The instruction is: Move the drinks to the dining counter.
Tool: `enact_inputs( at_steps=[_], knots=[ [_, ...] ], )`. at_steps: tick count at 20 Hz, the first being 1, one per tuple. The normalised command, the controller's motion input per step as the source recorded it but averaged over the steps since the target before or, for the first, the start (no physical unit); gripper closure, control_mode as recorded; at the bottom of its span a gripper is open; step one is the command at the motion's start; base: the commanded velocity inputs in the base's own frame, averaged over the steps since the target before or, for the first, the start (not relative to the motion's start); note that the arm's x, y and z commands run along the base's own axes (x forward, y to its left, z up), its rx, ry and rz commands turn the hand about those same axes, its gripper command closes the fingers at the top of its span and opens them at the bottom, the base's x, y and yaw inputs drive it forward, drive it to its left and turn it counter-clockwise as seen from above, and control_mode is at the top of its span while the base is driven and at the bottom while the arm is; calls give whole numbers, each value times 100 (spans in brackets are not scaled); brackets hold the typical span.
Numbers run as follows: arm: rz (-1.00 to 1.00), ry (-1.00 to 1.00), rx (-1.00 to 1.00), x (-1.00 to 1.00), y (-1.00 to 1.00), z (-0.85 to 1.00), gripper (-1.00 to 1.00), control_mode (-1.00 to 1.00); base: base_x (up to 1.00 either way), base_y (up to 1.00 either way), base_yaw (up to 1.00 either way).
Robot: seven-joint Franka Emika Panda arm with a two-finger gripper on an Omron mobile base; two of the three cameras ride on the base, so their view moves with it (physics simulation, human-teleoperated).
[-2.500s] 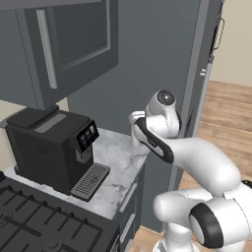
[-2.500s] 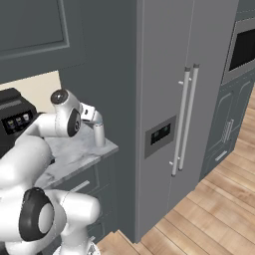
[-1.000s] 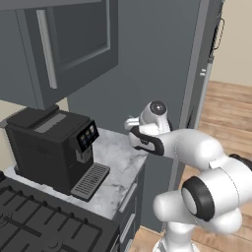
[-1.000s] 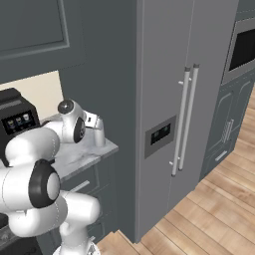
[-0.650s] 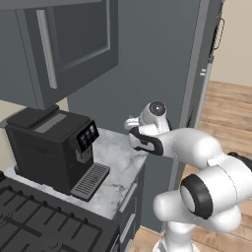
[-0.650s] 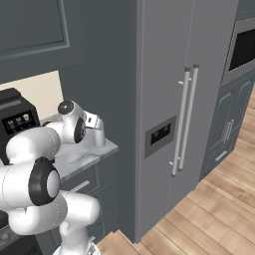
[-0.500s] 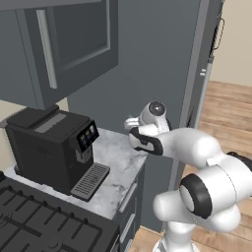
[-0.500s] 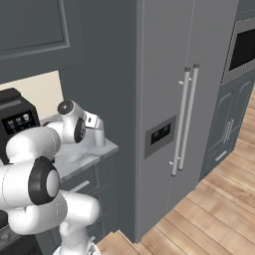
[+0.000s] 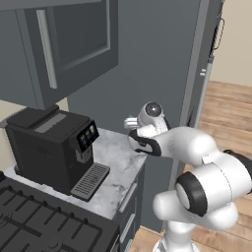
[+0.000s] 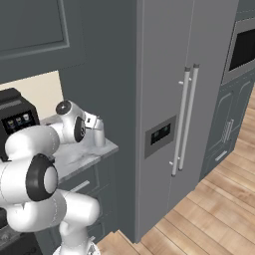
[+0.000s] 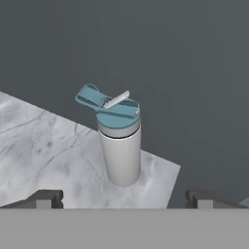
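While it stands upright near the corner of the marble worktop (image 11: 58, 155), close to the dark wall, the pale drink bottle with a teal flip lid (image 11: 119, 141) touches nothing else. The gripper (image 11: 124, 198) faces it with fingers (image 11: 46, 198) spread wide, holding nothing. A black coffee machine (image 9: 51, 147) sits further along.

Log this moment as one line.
gripper: open, empty | target: teal-lidded white bottle, upright on marble worktop | not yet grasped
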Motion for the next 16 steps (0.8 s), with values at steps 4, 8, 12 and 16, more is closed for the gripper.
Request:
enact_inputs(
  at_steps=[4, 8, 12, 16],
  knots=[
    [-1, 0, 0, 28, 0, -14, -100, -100, 0, 0, 0],
    [0, 0, 0, 36, 0, -14, -100, -100, 0, 0, 0],
    [0, -2, 0, 27, 0, -16, -100, -100, 0, 0, 0],
    [0, -3, 0, 14, 0, -18, -100, -100, 0, 0, 0]
  ],
)
